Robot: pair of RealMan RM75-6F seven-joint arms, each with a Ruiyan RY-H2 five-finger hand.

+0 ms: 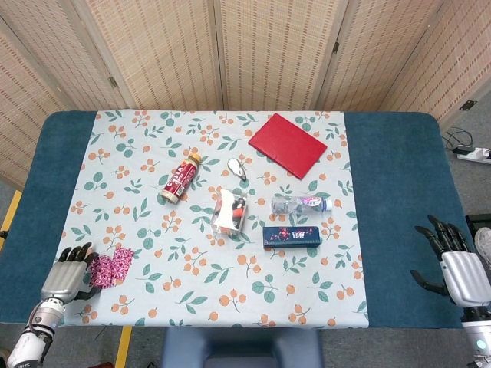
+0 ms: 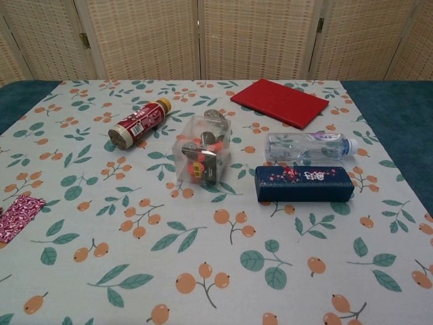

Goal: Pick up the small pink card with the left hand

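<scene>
The small pink patterned card (image 1: 113,264) lies low over the floral cloth near the table's front left edge. In the chest view the card (image 2: 19,215) shows only at the left border, looking flat. My left hand (image 1: 65,277) is at the card's left end, over the blue table edge. Its dark fingers overlap the card's near end but do not grip it. The chest view does not show this hand. My right hand (image 1: 458,270) hovers off the table's front right corner, fingers spread, holding nothing.
On the floral cloth (image 1: 230,299) lie a red drink bottle (image 1: 179,177), a clear plastic box (image 1: 229,212), a water bottle (image 1: 299,204), a dark blue box (image 1: 291,235) and a red book (image 1: 287,145). All lie well right of the card.
</scene>
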